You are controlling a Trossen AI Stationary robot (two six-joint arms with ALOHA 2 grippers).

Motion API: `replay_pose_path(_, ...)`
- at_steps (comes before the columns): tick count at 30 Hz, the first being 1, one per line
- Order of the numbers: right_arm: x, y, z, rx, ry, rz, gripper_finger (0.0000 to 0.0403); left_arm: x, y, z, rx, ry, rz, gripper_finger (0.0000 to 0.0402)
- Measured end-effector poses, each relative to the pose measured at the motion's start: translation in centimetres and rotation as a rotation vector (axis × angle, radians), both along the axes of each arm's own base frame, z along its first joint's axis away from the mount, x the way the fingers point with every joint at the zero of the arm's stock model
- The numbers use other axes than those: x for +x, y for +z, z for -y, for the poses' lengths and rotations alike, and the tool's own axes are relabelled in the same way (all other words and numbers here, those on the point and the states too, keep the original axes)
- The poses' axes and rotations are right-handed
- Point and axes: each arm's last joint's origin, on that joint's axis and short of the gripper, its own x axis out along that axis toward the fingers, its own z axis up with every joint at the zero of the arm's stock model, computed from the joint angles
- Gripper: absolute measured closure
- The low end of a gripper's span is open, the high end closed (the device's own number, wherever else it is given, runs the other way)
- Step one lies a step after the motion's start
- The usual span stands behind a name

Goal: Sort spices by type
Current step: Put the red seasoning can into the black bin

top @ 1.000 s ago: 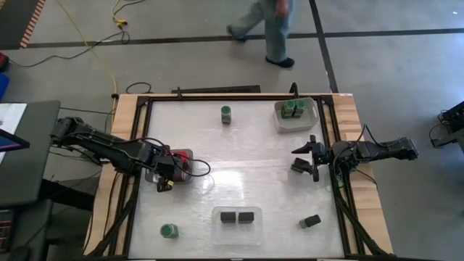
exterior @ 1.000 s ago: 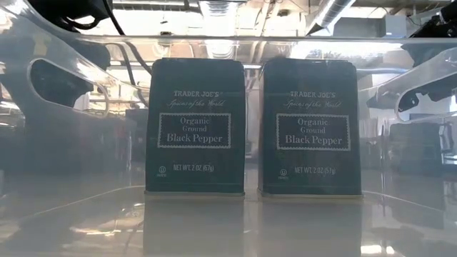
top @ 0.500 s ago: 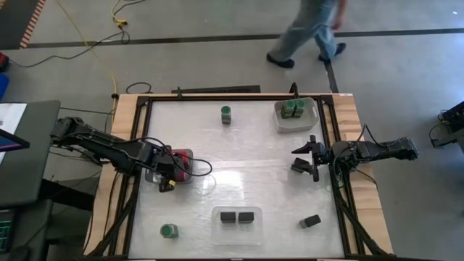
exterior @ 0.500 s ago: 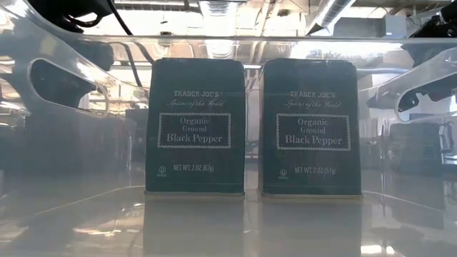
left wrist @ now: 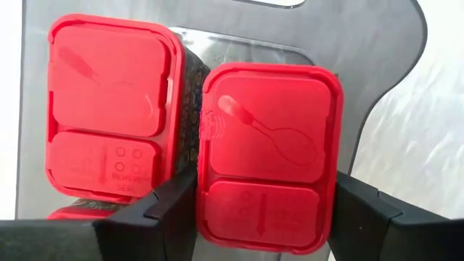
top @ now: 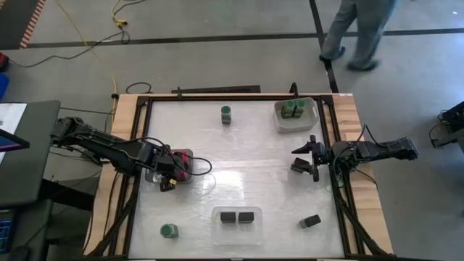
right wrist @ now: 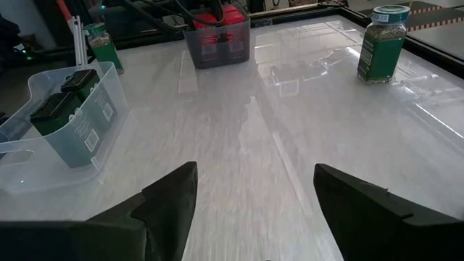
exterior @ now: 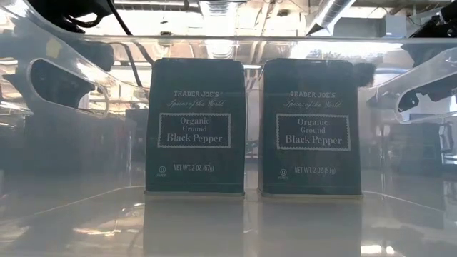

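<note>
Not much has changed in the last second. The person walking behind the table has gone further to the right, but both arms have stayed where they were.

The left gripper is still down in the small tray at the left side of the table. Its two fingers press on both sides of a red spice box, so it is holding that one. A second red box stands right beside it in the same tray. Since the arm has not moved, I think it is just setting the red box down with its friend and has not let go yet.

The right gripper waits over the bare table on the right side. Its fingers are spread wide and hold nothing.

There is still more to sort. Two green jars sit in the far right tray, but one green jar stands alone at the far edge and another green jar stands alone at the near left corner. Two black pepper boxes stand side by side in the clear tray at the near edge. One more black box lies loose to the right of that tray.
</note>
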Motion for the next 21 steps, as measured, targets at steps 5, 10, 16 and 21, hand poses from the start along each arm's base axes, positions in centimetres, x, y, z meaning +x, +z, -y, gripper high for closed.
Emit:
replay_pose_path(5, 0.0, 0.0, 0.0, 0.0, 0.0, 0.0, 0.0101, 0.0, 0.0, 0.0, 0.0, 0.0, 0.0, 0.0165)
replay_pose_path(10, 0.0, 0.01, 0.0, 0.0, 0.0, 0.001, 0.0101, 0.01, 0.01, 0.01, 0.0, 0.0, 0.001, 0.0162)
replay_pose_path(16, 0.0, 0.01, 0.0, 0.0, 0.0, 0.001, 0.0101, 0.02, 0.03, 0.0, -0.003, 0.007, 0.003, 0.0129)
replay_pose_path(21, 0.0, 0.0, 0.0, 0.0, 0.0, 0.0, 0.0101, 0.01, 0.03, 0.01, -0.003, 0.006, 0.002, 0.0111)
